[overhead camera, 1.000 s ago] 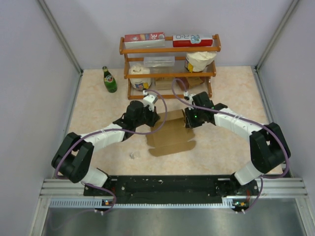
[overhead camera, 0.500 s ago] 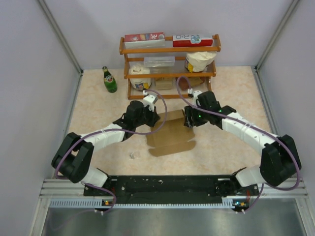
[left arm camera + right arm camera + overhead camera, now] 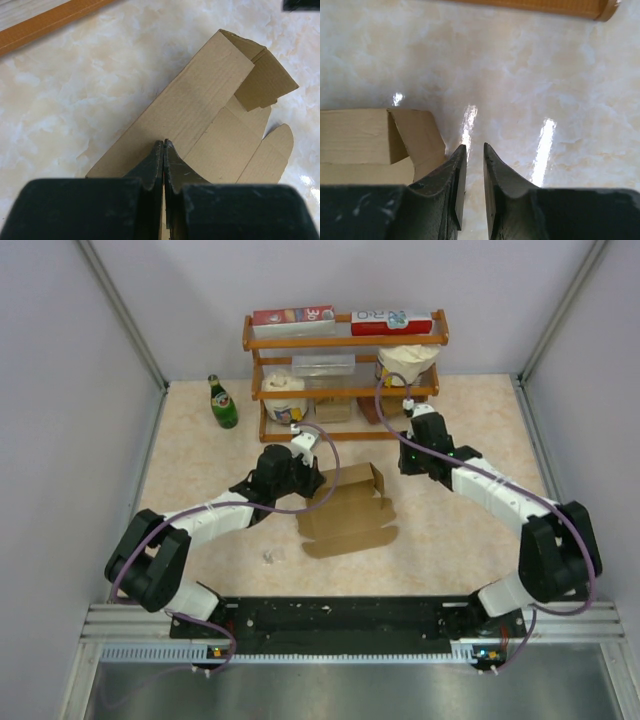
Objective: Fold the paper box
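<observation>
I'm drawing my right gripper [image 3: 472, 150], barely parted and empty, off the paper box's [image 3: 200, 100] raised end flap; my left gripper [image 3: 164, 147] is pinching its wall.

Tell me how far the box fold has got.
Early. Done: one long wall of the paper box stands up, its end flap bent in. In hand: left gripper pinches that wall; right gripper hangs clear, empty. Left: remaining panels lie flat, unclosed.
</observation>
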You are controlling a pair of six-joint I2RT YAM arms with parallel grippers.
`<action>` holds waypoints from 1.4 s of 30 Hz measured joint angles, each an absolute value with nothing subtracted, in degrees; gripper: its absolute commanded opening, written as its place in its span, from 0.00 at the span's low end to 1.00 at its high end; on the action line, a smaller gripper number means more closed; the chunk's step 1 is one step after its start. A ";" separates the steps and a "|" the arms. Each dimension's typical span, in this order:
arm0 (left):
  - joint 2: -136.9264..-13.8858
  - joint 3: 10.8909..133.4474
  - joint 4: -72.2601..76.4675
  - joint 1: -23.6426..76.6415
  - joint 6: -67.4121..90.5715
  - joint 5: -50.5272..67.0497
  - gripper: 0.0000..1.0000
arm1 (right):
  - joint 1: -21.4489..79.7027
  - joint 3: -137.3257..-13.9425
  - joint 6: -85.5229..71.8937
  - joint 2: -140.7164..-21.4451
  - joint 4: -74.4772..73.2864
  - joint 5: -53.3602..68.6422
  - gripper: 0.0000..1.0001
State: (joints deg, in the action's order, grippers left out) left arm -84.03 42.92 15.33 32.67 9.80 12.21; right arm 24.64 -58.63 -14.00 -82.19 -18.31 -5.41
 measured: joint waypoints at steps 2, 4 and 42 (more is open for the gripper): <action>-84.03 42.92 15.33 32.67 9.82 12.21 0.00 | 24.47 -58.59 -13.96 -85.30 -17.26 -4.89 0.19; -84.03 42.92 15.33 32.67 9.87 12.21 0.00 | 24.47 -58.39 -13.96 -87.61 -16.19 -3.11 0.19; -83.92 42.92 14.98 32.67 9.72 12.32 0.11 | 24.47 -43.75 -4.49 -92.05 8.54 22.65 0.47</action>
State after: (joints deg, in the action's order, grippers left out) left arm -83.92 42.92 14.98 32.67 9.72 12.32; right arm 24.47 -43.75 -4.49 -92.05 8.54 22.65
